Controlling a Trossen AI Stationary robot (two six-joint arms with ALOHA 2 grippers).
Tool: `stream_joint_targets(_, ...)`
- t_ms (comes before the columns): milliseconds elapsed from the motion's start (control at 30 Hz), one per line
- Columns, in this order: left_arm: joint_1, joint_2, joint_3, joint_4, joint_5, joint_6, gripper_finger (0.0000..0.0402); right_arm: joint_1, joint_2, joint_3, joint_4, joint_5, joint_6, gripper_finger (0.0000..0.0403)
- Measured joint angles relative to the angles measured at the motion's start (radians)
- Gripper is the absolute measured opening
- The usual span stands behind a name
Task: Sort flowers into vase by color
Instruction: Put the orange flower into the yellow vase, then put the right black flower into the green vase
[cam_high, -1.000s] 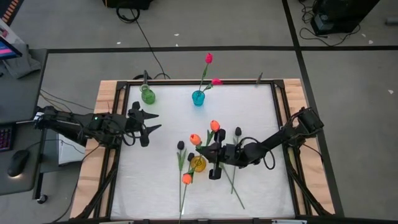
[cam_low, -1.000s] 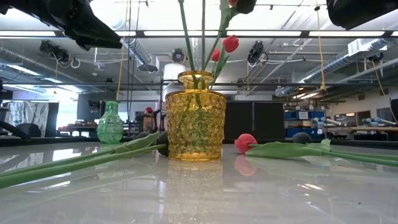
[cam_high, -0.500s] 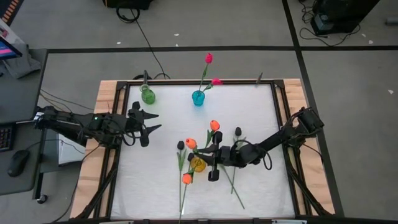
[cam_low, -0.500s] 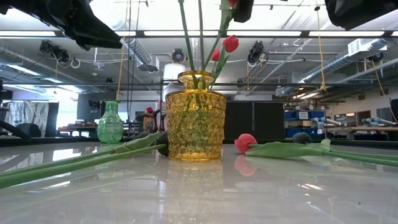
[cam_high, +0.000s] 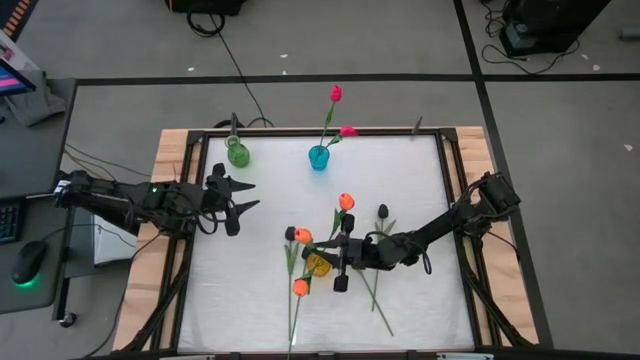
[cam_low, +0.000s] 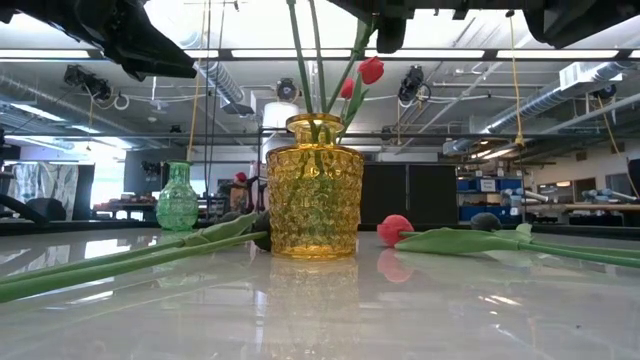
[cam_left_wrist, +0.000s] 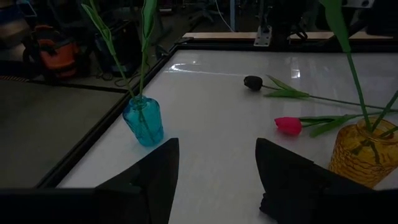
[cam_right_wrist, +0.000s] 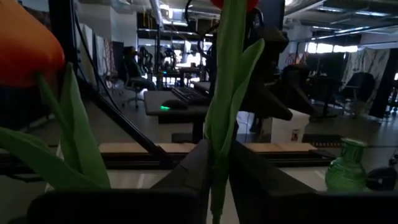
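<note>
White tabletop carries the yellow vase nearest, where the right gripper pinches an orange tulip's stem, fingers barely parted. Releasing too soon could tip it out. Farther off, the left gripper waits open, beyond it the blue vase.

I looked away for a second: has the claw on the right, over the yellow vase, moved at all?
Yes. In the high view the right gripper has slid slightly toward the table's front edge while the yellow vase stayed put.
</note>
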Motion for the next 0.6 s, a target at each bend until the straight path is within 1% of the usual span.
stream_joint_targets(333, 0.000, 0.000, 0.000, 0.000, 0.000, 0.000, 0.0217, 0.006, -0.002, 0.000, -0.006, 0.000, -0.004, 0.0144)
stream_joint_targets(433, 0.000, 0.000, 0.000, 0.000, 0.000, 0.000, 0.0217, 0.018, -0.003, 0.000, -0.006, 0.000, -0.025, 0.0156)
stream_joint_targets(600, 0.000, 0.000, 0.000, 0.000, 0.000, 0.000, 0.0217, 0.042, -0.027, 0.000, -0.011, 0.006, -0.060, 0.0158)
